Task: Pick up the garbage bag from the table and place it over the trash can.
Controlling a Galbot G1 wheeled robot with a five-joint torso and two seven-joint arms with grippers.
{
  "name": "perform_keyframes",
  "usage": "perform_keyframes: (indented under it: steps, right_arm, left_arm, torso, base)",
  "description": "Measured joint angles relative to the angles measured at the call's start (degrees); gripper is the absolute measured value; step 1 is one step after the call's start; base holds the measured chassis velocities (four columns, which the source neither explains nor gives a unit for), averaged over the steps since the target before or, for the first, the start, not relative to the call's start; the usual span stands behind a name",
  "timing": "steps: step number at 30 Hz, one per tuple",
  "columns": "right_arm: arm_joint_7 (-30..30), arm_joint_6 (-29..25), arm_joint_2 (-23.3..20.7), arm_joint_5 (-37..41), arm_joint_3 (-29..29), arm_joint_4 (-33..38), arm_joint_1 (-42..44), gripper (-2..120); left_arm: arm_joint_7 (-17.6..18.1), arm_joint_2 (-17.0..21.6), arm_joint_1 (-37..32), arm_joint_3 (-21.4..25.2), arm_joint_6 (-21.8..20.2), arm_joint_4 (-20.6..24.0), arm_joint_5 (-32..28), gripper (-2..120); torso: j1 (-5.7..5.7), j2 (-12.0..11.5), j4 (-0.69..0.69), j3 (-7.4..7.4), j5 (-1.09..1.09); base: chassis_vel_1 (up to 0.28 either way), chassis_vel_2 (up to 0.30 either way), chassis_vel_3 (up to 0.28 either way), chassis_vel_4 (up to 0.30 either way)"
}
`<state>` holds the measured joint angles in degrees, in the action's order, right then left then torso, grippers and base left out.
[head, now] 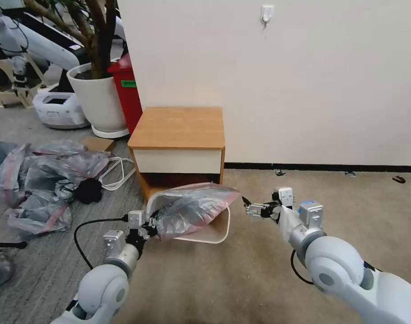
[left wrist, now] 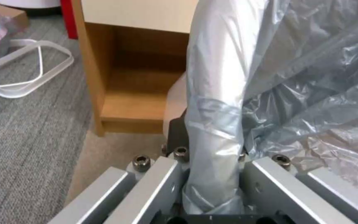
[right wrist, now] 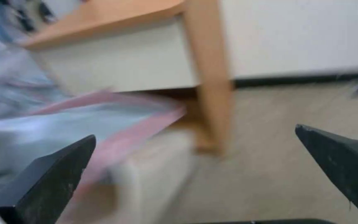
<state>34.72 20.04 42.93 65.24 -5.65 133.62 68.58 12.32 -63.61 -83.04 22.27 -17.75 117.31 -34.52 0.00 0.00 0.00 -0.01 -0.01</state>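
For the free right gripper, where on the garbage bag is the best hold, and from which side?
Probably the pink-banded corner of the garbage bag that juts past the trash can rim, approached from the robot's right, where the open right gripper already faces it. The left gripper pinches the opposite end, so that corner hangs free.

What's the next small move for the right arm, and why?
Probably ease the open right pincer toward the garbage bag and take its pink edge. The left pincer grips only one end, so the bag drapes over part of the trash can, with the near-right rim bare.
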Motion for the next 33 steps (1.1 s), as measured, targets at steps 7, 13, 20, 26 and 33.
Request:
perform_keyframes:
  steps: [7,13,20,26,33]
  right_arm:
    - [3.4,1.2,4.6,7.6,-0.4,5.8,3.4,110]
    - [5.1,3.5,13.6,10.6,6.1,2.7,3.0,95]
    - [4.4,2.9,18.0,8.4,9.6,-3.0,0.4,91]
    - [2.6,1.7,19.0,7.2,10.6,-5.1,-1.3,88]
    - [0.8,0.6,19.1,6.0,11.0,-7.9,-3.0,86]
  left_arm:
    - [0.0,-0.3,0.1,0.2,0.0,-0.1,0.0,1]
    - [0.1,-0.5,-0.4,0.6,0.0,0.6,-0.2,1]
    - [0.1,-0.3,-1.3,0.5,-0.1,1.9,-0.4,1]
    - [0.0,-0.2,-1.8,0.1,-0.2,2.3,-0.4,1]
    - [-0.1,0.0,-2.1,-0.2,-0.3,2.6,-0.7,1]
  torso:
    - [0.00,0.0,0.00,0.00,-0.01]
    - [0.00,0.0,0.00,0.00,0.00]
    - [0.00,0.0,0.00,0.00,0.00]
    - [0.00,0.0,0.01,0.00,0.00]
    - [0.00,0.0,0.01,0.01,0.01]
  base:
    - [0.000,0.000,0.000,0.000]
    - [0.000,0.000,0.000,0.000]
    - [0.000,0.000,0.000,0.000]
    - [0.000,0.000,0.000,0.000]
    - [0.000,0.000,0.000,0.000]
